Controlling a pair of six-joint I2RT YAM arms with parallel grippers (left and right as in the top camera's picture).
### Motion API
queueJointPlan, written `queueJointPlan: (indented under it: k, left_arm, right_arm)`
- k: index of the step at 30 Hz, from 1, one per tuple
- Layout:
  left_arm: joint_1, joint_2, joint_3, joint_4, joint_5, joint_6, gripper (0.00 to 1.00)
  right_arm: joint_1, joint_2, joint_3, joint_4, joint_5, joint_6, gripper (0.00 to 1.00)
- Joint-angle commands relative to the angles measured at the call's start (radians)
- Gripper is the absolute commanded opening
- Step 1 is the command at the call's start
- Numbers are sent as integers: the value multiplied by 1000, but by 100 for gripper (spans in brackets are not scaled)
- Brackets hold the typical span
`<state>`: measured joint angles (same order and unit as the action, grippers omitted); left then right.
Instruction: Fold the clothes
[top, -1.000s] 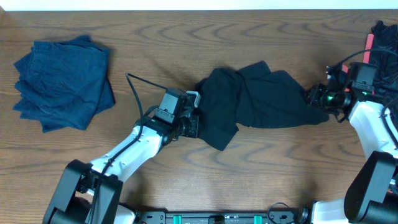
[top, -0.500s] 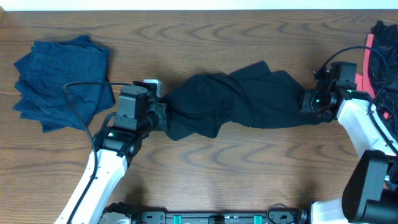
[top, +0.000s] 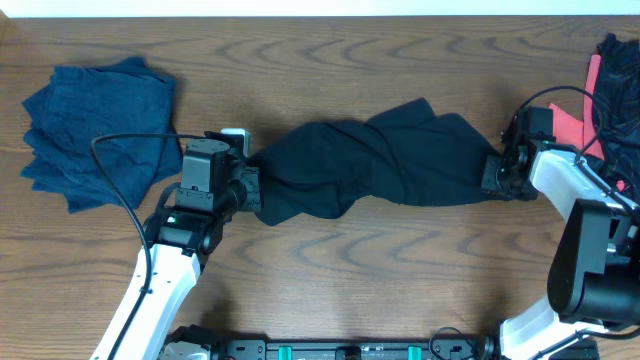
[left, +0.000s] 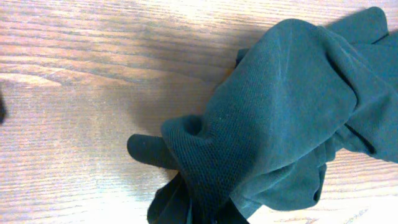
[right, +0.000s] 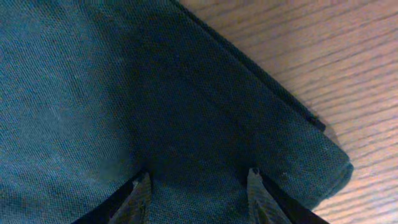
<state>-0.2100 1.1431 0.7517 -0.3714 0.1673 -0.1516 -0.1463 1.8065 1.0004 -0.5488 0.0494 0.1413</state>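
On the wooden table (top: 400, 290), a black garment (top: 370, 165) lies bunched across the middle, between a folded blue stack (top: 100, 130) at left and a black-and-coral heap (top: 612, 90) at right. The left gripper (top: 254, 188) is clamped on its left end. The right gripper (top: 492, 177) has its jaws apart over the right hem. Spreading seems underway, and the next move calls for regripping a corner.
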Motion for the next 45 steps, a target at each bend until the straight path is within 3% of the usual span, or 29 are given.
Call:
queueJointPlan:
  k: [1, 3, 4, 5, 6, 14, 24, 33, 45]
  left_arm:
    - [7, -7, 29, -2, -23, 20, 6]
    - [7, -7, 29, -2, -23, 20, 6]
    - [7, -7, 29, -1, -23, 20, 6]
    - [7, -7, 29, -1, -23, 20, 6]
    - [7, -7, 29, 0, -23, 20, 6]
    - [56, -63, 55, -2, -39, 21, 6]
    - [116, -239, 118, -2, -39, 21, 6]
    - [116, -413, 143, -14, -63, 21, 6]
    - [116, -480, 143, -36, -128, 20, 6]
  right_arm:
    - [7, 79, -15, 16, 33, 15, 49]
    - [7, 90, -15, 25, 32, 15, 44]
    - [7, 92, -15, 29, 32, 16, 32]
    - [7, 92, -15, 30, 32, 23, 5]
    - [7, 92, -15, 32, 32, 29, 1]
    - [-21, 4, 7, 27, 24, 91, 1]
    - [-85, -403, 152, -129, 18, 90, 1]
    - [-100, -663, 225, -207, 42, 90, 1]
    - [-117, -772, 259, -211, 78, 89, 1]
